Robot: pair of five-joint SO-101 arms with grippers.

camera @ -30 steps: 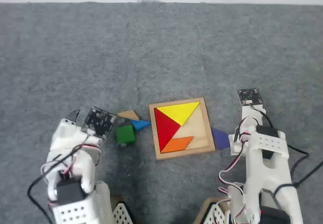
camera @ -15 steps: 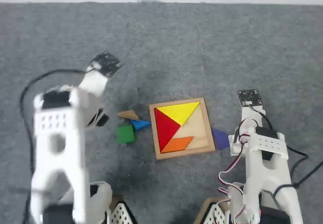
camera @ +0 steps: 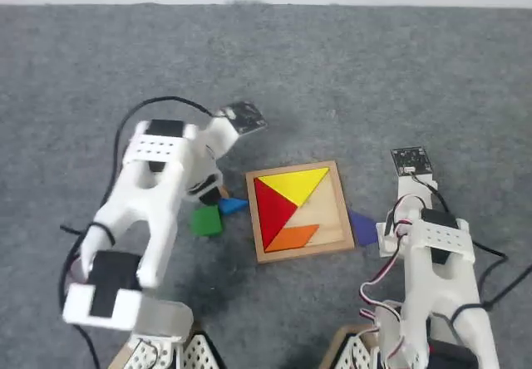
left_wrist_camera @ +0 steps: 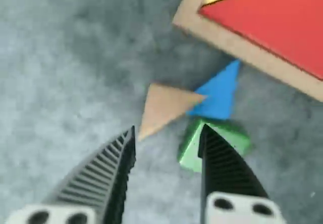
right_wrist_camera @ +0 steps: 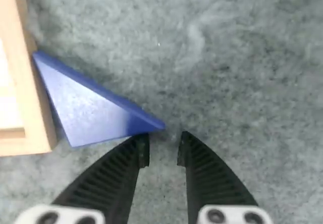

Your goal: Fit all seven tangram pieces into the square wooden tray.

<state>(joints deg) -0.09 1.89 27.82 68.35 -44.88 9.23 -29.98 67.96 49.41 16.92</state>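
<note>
The square wooden tray [camera: 338, 211] holds a yellow triangle [camera: 305, 183], a red triangle [camera: 273, 207] and an orange piece [camera: 292, 237]. Just left of it lie a tan triangle [left_wrist_camera: 164, 108], a light blue triangle [left_wrist_camera: 219, 93] and a green square [left_wrist_camera: 217, 138]. My left gripper [left_wrist_camera: 167, 130] hangs open above them, its tips on either side of the tan triangle's near corner. A dark blue triangle [right_wrist_camera: 86, 110] rests against the tray's right edge [right_wrist_camera: 25, 72]. My right gripper [right_wrist_camera: 162, 137] sits just by that triangle's right corner, its fingers slightly apart and holding nothing.
Grey felt covers the whole table [camera: 332, 70]. The left arm [camera: 158, 186] reaches over the loose pieces and hides part of them in the high view. The right arm [camera: 428, 244] stands to the right of the tray.
The left arm swung from the front left, out and across, to above the loose pieces beside the tray. The right arm and all the pieces stayed put.
</note>
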